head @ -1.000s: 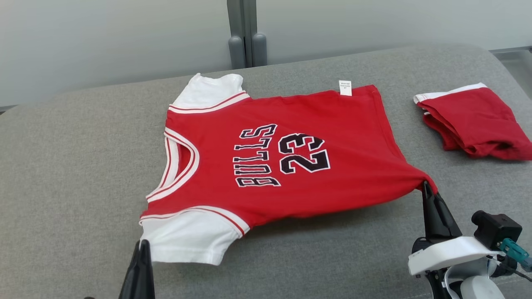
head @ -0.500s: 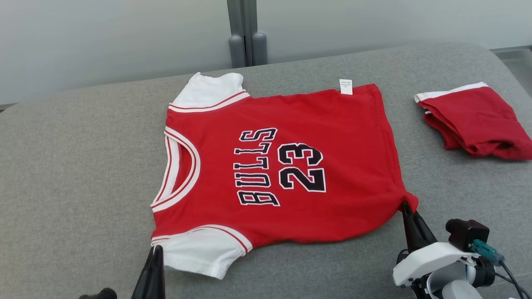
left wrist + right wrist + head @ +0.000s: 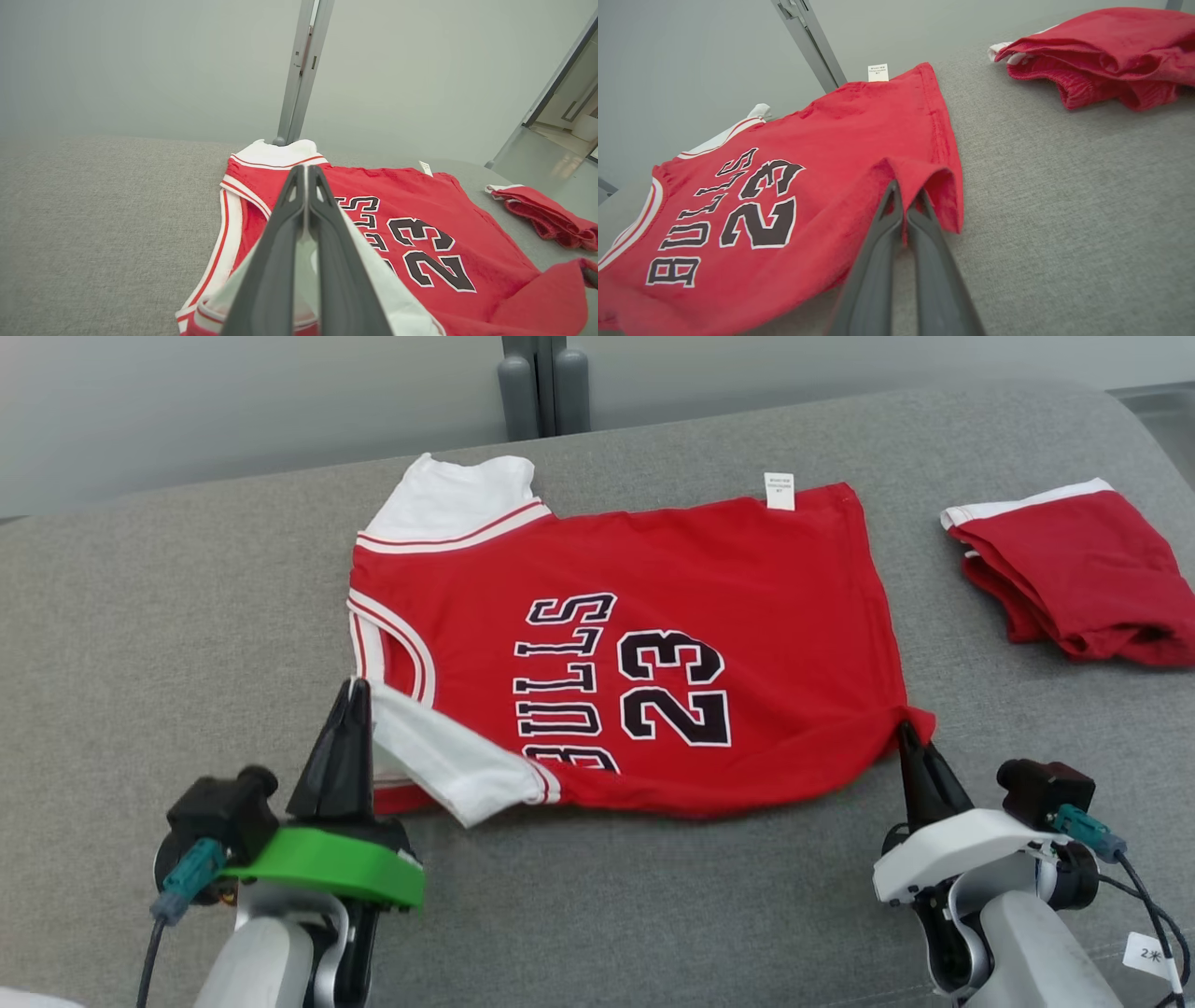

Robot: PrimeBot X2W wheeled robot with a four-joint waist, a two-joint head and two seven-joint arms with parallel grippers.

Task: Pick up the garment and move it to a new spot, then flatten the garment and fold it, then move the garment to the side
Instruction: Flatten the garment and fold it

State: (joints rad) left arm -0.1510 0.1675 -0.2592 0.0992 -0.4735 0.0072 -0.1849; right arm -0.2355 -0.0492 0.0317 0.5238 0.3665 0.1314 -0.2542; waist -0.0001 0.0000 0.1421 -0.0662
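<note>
The garment [image 3: 672,569] is a red jersey with white sleeves and black "BULLS 23" lettering, spread on the grey cushion with its collar to the left. My left gripper [image 3: 353,689] is shut on the near white sleeve [image 3: 439,761], lifted and folded over the red body. In the left wrist view the left gripper [image 3: 304,169] pinches white cloth over the garment [image 3: 420,205]. My right gripper [image 3: 903,730] is shut on the near bottom hem corner, down near the cushion. In the right wrist view the right gripper [image 3: 905,189] pinches the red hem of the garment [image 3: 784,154].
A second red garment with a white band [image 3: 1074,569] lies folded at the right of the grey cushion [image 3: 140,616]. A grey post [image 3: 532,383] stands behind the cushion's far edge. Bare cushion stretches to the left and along the near side.
The head camera shifted. My left gripper moved away from me, carrying the near sleeve, and my right gripper lowered. The near white sleeve has folded over the red body, and the near hem corner moved inward.
</note>
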